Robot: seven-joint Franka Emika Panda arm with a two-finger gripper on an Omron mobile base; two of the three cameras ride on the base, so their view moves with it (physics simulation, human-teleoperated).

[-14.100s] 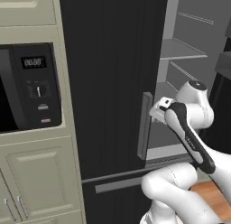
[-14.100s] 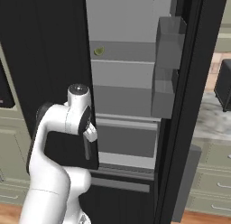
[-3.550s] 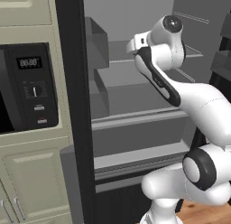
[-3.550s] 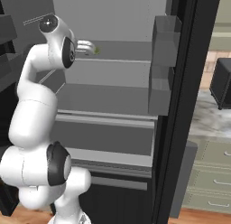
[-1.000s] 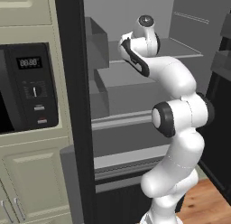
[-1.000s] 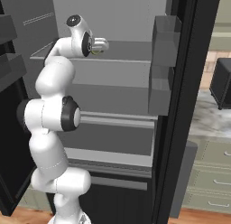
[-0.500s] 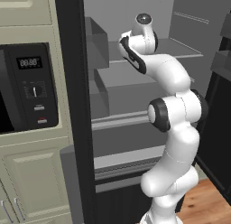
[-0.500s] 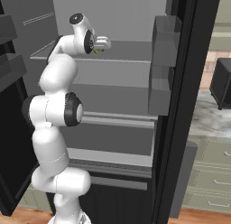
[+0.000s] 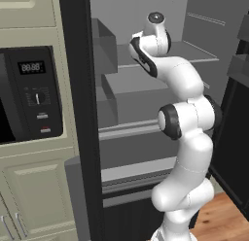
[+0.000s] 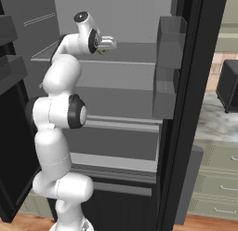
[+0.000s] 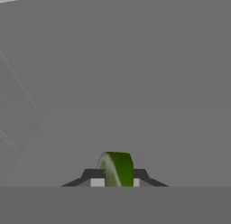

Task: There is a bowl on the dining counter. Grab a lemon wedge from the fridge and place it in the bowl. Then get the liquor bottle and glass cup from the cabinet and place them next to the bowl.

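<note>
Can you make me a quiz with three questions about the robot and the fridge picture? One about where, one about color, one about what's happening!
1. Where is the pincer?
A. Over the wooden floor
B. At the upper fridge shelf
C. By the microwave

2. What colour is the lemon wedge?
A. Green
B. Red
C. Blue

3. How is the fridge door?
A. Shut
B. Taken off and lying on the floor
C. Open

Answers:
1. B: the right base view shows the hand reaching in at that shelf.
2. A: the hand view shows a green wedge with a pale edge between the fingertips.
3. C: both base views look straight into the shelves inside.
</note>
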